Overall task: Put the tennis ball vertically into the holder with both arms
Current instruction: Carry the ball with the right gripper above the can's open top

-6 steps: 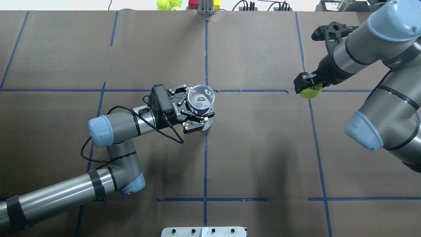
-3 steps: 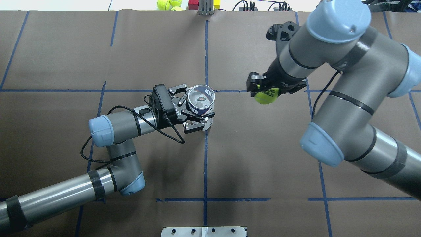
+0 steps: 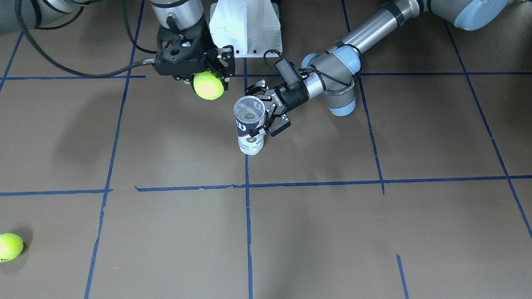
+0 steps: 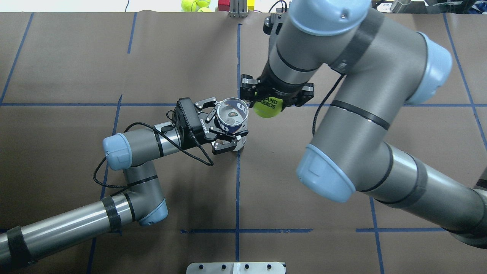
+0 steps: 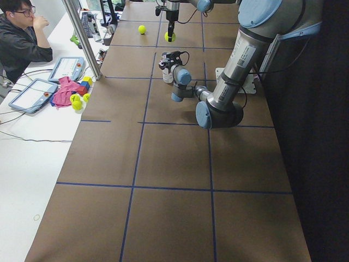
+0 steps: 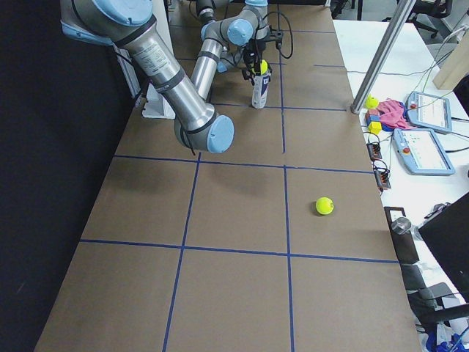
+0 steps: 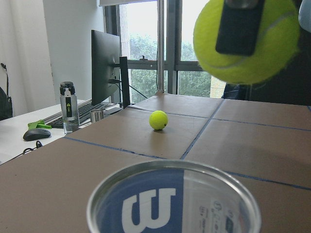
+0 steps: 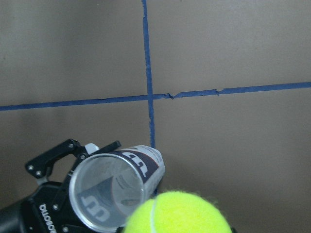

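Note:
The clear holder with a navy and white Wilson label stands upright near the table's middle, its mouth open. It also shows in the front view. My left gripper is shut on its upper part from the side. My right gripper is shut on a yellow tennis ball. It holds the ball above rim height, just to the right of the holder's mouth. In the left wrist view the ball hangs above and right of the rim. The right wrist view shows the ball beside the holder.
A loose tennis ball lies on the far right part of the table and also shows in the right view. More balls and blocks sit beyond the far edge. The white pedestal base stands between the arms. An operator sits at a side desk.
My right arm has swung left with the tennis ball, from the table's right side to just beside the holder's mouth. The left arm and the holder have not moved.

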